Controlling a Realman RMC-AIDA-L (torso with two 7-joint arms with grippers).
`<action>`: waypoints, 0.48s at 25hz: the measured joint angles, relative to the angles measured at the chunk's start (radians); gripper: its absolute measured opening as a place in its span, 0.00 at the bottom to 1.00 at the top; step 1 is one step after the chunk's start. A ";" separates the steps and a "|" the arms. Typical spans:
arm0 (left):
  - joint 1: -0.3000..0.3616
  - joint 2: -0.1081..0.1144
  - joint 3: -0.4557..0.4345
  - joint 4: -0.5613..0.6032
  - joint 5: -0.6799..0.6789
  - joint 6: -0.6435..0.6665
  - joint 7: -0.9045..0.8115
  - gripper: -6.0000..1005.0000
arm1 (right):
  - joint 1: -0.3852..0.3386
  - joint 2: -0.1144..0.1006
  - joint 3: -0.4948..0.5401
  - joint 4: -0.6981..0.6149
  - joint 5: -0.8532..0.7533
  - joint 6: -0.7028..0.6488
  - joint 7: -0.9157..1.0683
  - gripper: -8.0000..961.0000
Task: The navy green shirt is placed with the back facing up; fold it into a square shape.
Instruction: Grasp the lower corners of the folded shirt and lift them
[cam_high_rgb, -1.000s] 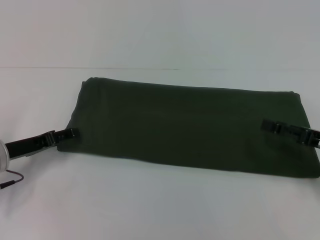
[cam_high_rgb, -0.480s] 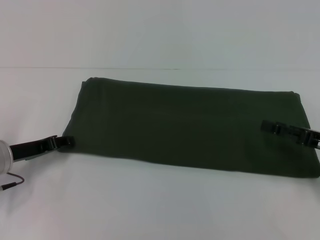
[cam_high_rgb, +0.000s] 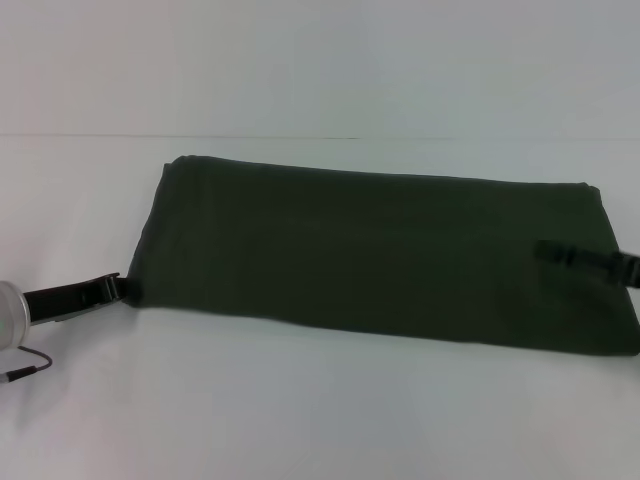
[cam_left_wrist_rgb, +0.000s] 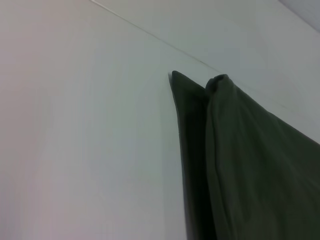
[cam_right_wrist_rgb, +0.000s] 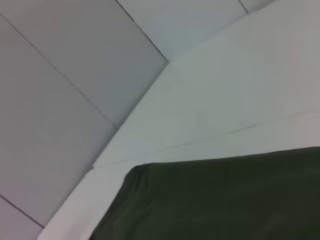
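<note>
Left gripper (cam_high_rgb: 118, 287) at navy green shirt (cam_high_rgb: 380, 250) edge, grip unclear; white table (cam_high_rgb: 300, 410), pale wall.

Bare white table (cam_high_rgb: 320, 420) lay open in front of and behind the navy green shirt (cam_high_rgb: 370, 245). The left gripper (cam_high_rgb: 112, 288) blocked its left edge; the right gripper (cam_high_rgb: 560, 252) sat over its right end.
</note>
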 joint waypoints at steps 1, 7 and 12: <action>0.000 0.000 0.000 0.000 0.000 0.001 0.000 0.16 | -0.002 -0.004 0.000 -0.036 -0.021 -0.011 0.046 0.95; -0.002 0.002 0.002 0.001 0.000 0.007 0.002 0.01 | 0.038 -0.075 -0.018 -0.300 -0.326 -0.120 0.573 0.95; -0.003 0.003 0.004 0.003 0.000 0.018 0.004 0.01 | 0.118 -0.096 -0.017 -0.374 -0.609 -0.156 0.786 0.95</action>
